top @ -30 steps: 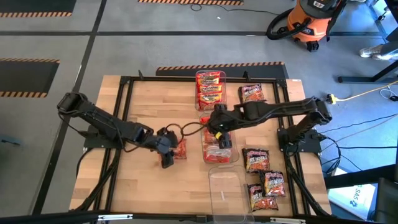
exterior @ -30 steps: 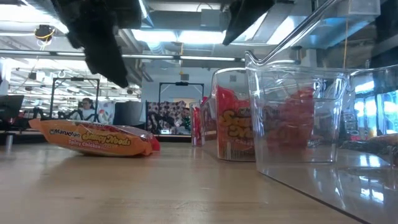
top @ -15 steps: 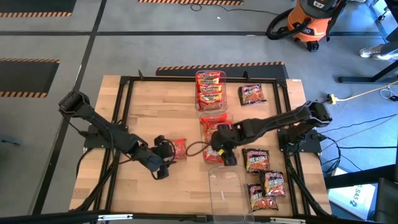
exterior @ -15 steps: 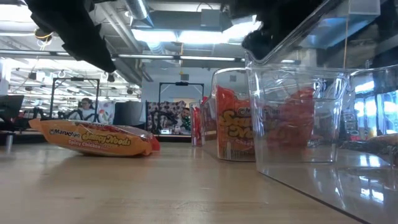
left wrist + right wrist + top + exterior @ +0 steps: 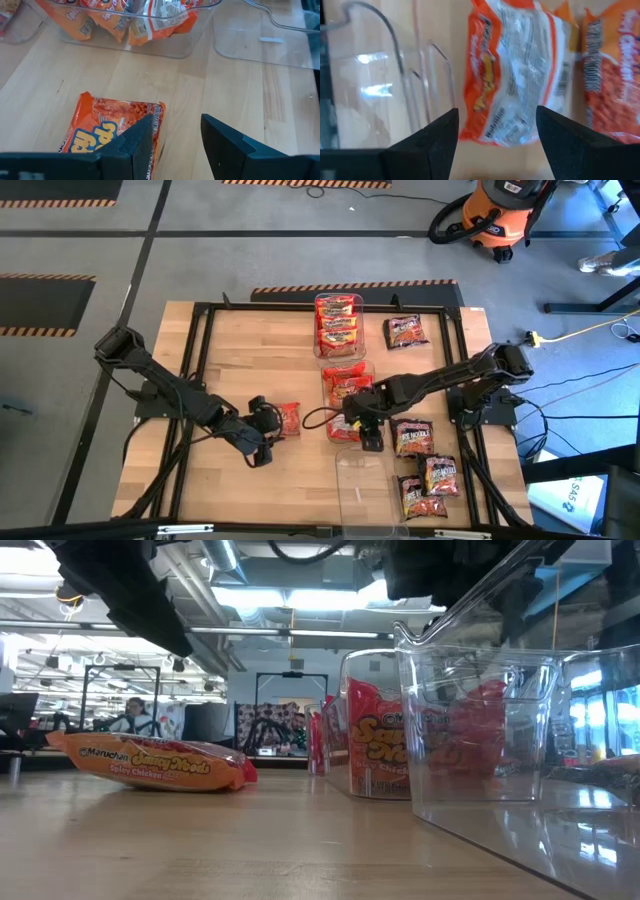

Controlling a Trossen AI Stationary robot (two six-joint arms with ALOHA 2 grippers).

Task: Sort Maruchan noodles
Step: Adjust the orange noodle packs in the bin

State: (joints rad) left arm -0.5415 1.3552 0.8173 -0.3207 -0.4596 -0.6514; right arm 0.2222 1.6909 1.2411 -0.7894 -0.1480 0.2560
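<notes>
An orange noodle packet (image 5: 288,418) lies flat on the table; in the low view this packet (image 5: 150,762) rests on its broad face. My left gripper (image 5: 262,448) hovers open just to its near-left, and its own view shows the gripper (image 5: 175,125) above the packet's end (image 5: 115,130). My right gripper (image 5: 371,440) is open over the near end of the middle clear bin (image 5: 345,400). In the right wrist view the gripper (image 5: 497,120) has its fingers on either side of an orange packet (image 5: 515,75) standing in that bin. Whether they touch it I cannot tell.
A far bin (image 5: 338,325) holds red-yellow packets. An empty clear bin (image 5: 362,485) stands at the near edge. Dark packets lie at the right (image 5: 410,437), (image 5: 440,475), (image 5: 418,498), and one (image 5: 405,330) beside the far bin. Bare wood spreads on the table's left.
My left gripper has drawn back from the orange packet toward the table's near-left; the packet has stayed where it lay. My right gripper has come down and moved toward the near edge, along the middle bin, turning as it went.
</notes>
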